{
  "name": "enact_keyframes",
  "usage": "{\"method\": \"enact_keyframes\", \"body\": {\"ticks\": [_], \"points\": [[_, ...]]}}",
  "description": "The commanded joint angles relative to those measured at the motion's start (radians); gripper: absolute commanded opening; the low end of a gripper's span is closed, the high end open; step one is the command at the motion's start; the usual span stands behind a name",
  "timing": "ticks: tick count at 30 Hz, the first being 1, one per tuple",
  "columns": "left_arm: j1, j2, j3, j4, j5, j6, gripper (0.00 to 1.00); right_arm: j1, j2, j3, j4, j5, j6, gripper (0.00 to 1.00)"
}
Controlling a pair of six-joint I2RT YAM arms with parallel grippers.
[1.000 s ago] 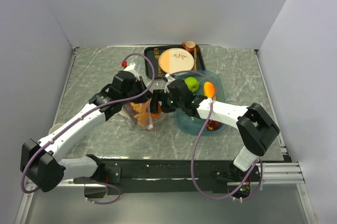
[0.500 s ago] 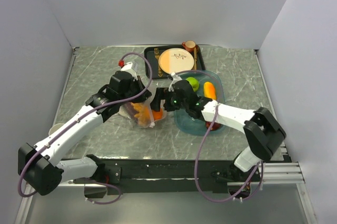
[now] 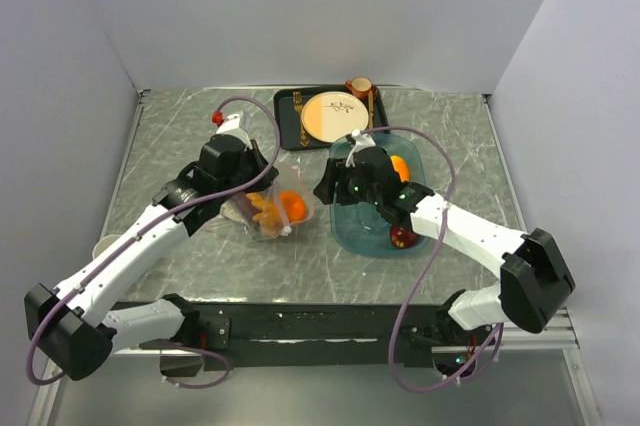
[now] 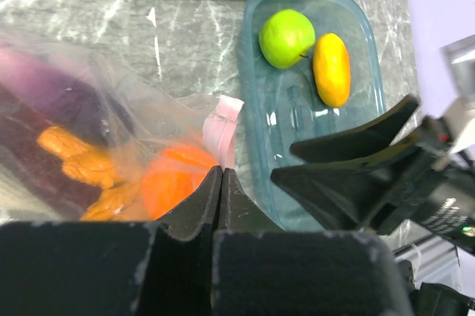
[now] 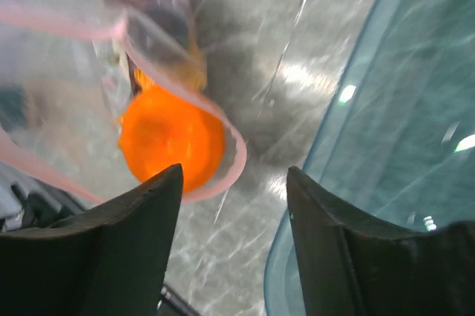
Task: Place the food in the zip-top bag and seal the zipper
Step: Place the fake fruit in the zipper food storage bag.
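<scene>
Left tool is clamped shut on the bag, right at the pink zipper. The bag sits on the worktop, just left of the teal tray. Inside it are the orange, a brownish piece and the purple eggplant. Right tool hovers between bag mouth and tray, fingers spread wide, nothing in them. In the tray lie the green apple, a yellow piece and the red apple.
</scene>
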Motion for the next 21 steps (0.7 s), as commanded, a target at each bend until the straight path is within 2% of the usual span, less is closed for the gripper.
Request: {"method": "enact_keyframes", "body": {"ticks": [1, 2, 6, 8, 15, 21], "points": [[-0.001, -0.051, 0.059, -0.005, -0.058, 0.003, 0.01, 0.003, 0.03, -0.01, 0.023, -0.121, 0.013, 0.59], [-0.001, -0.056, 0.061, -0.016, -0.072, 0.003, 0.01, 0.003, 0.03, -0.017, 0.054, -0.133, 0.033, 0.55], [-0.001, -0.087, 0.062, -0.035, -0.097, 0.0, 0.01, 0.005, 0.067, -0.007, 0.06, -0.156, 0.044, 0.55], [-0.001, -0.094, 0.064, -0.041, -0.101, 0.001, 0.01, 0.005, 0.098, 0.01, 0.057, -0.161, 0.032, 0.49], [-0.001, -0.107, 0.069, -0.051, -0.115, 0.003, 0.02, 0.005, 0.193, 0.074, 0.055, -0.217, 0.009, 0.49], [-0.001, -0.113, 0.069, -0.056, -0.12, 0.006, 0.02, 0.005, 0.185, 0.065, 0.071, -0.227, 0.035, 0.5]]}}
